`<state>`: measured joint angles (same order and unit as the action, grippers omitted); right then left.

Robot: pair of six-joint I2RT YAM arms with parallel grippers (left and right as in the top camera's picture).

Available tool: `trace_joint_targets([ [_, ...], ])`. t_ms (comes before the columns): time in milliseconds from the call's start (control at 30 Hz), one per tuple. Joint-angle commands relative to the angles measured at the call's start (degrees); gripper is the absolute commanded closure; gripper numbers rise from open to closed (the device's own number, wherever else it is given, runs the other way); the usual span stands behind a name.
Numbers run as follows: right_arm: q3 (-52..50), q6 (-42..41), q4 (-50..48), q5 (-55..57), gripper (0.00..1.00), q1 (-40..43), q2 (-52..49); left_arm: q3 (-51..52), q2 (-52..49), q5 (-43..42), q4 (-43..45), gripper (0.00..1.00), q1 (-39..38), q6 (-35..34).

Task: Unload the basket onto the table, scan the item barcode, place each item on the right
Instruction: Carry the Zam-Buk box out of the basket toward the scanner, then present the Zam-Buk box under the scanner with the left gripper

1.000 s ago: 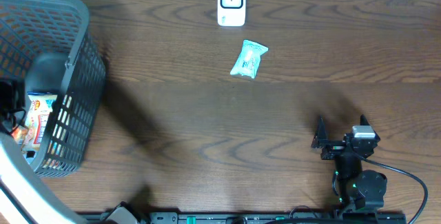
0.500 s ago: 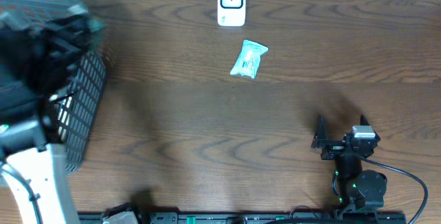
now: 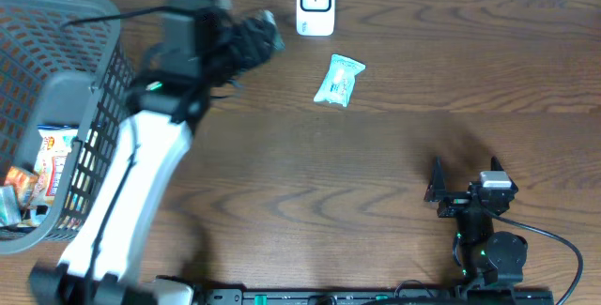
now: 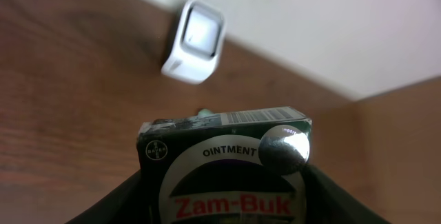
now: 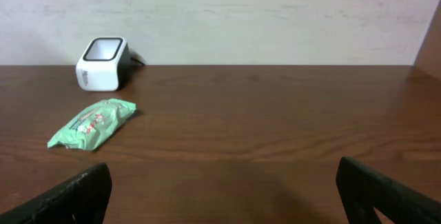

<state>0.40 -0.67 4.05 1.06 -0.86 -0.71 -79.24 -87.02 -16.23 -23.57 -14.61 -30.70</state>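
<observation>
The Zam-Buk ointment box [image 4: 227, 158] is held above the table, just left of the white barcode scanner [image 3: 315, 5] and not touching it. The left gripper [image 3: 249, 44] has it clamped, one finger on each side of the box, so the jaws sit about half apart with the box filling the gap

From the left wrist cam the printed face points at the camera: "OINTMENT" and "Zam-Buk" are readable, and there's a shiny round sticker in the upper right corner. There's also a strip of fine print along the top edge, too small for me to say if that's the barcode. The scanner shows past the box, up and to the left of it. In the overhead view the box itself is a bit blurry

A green packet [image 3: 338, 80] lies flat on the wooden table [image 3: 329, 174], close to the scanner on the robot's side and slightly right of it

The right gripper [image 3: 465, 175] is well away from the scanner, down toward the near edge and off to the right. Its jaws are spread wide with nothing between them

Far to the left of the scanner is a grey mesh basket [image 3: 103, 108] with a few snack packs [image 3: 54, 155] inside
</observation>
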Motion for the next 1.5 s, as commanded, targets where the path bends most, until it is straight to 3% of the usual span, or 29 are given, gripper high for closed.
trace_joint_targets([
  [0, -0.1, -0.6, 0.2, -0.1, 0.01, 0.5, 0.2, -1.0, -6.6, 8.6, 1.0, 0.51, -3.0, 11.4],
  [133, -0.1, -0.6, 0.2, -0.1, 0.01, 0.5, 0.2, -1.0, -14.6, 12.7, 4.4, 0.51, -4.9, 14.6],
  [567, -0.1, -0.6, 0.2, -0.1, 0.01, 0.5, 0.2, -1.0, -31.0, 12.8, 18.3, 0.51, -7.7, 14.5],
  [933, -0.1, -0.6, 0.2, -0.1, 0.01, 0.5, 0.2, -0.9, -33.6, 12.9, 20.5, 0.51, -12.9, 14.4],
  [1200, -0.1, -0.6, 0.2, -0.1, 0.01, 0.5, 0.2, -0.9, -33.6, 12.8, 20.8, 0.51, -16.4, 9.0],
  [1467, -0.1, -0.6, 0.2, -0.1, 0.01, 0.5, 0.2, -0.9, -32.2, 12.9, 23.7, 0.51, -17.9, 9.7],
])
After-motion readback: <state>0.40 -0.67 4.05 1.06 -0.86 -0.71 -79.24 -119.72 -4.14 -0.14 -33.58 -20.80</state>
